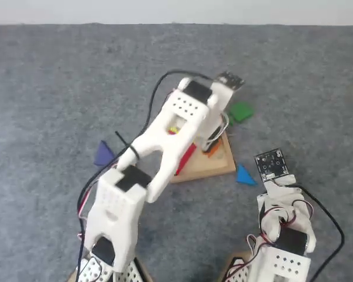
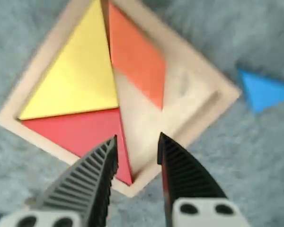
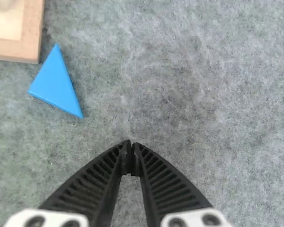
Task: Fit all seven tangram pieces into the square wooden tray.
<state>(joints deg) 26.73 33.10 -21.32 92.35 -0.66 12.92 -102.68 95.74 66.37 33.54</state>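
The square wooden tray (image 2: 201, 118) holds a yellow triangle (image 2: 75, 78), a red triangle (image 2: 80, 132) and an orange parallelogram (image 2: 137, 59); part of its floor is bare. My left gripper (image 2: 137, 144) hovers open above the tray's corner, with nothing between its fingers. In the high view the left arm (image 1: 165, 135) covers most of the tray (image 1: 215, 164). A blue triangle (image 3: 57, 85) lies on the carpet beside the tray, also seen in the high view (image 1: 245, 175). My right gripper (image 3: 131, 156) is shut and empty, over the carpet near that triangle.
A green piece (image 1: 241, 111) lies on the grey carpet beyond the tray. A dark blue triangle (image 1: 104, 154) rests on the carpet left of the left arm. Open carpet stretches to the far left and right.
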